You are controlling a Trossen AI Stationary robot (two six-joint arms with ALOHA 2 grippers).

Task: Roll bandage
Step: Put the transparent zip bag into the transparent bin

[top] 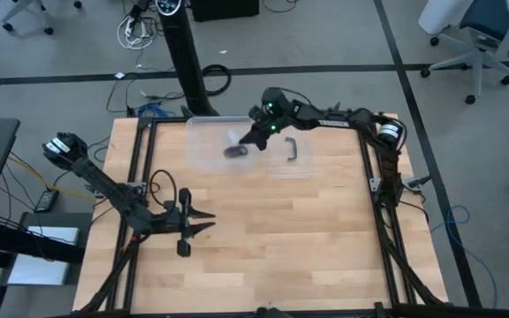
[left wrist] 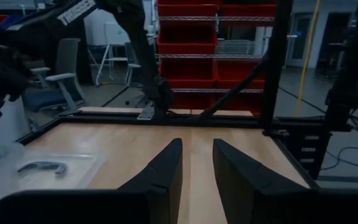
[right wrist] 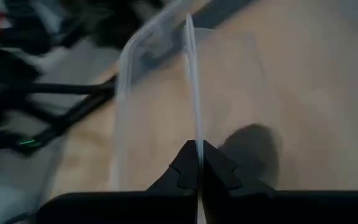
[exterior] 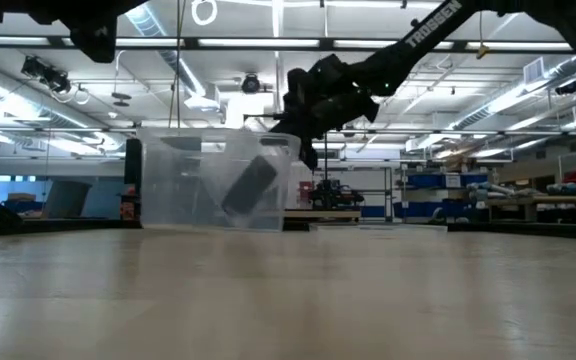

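The bandage is a small black roll inside a clear plastic box at the table's far middle. In the low view the bandage stands tilted in the box. My right gripper is shut and grips the box's right rim, just above the roll. In its wrist view the shut fingertips meet the rim's thin edge, with the dark bandage behind the wall. My left gripper waits open, holding nothing, over the table's left near part. My right gripper's shut fingertips stand right at the clear box's rim, slanting down from the table's right.
The box's clear lid with a black handle lies flat on the table right of the box, and the lid's handle also shows in the left wrist view. A black frame runs around the wooden table. The table's middle and near part is bare wood.
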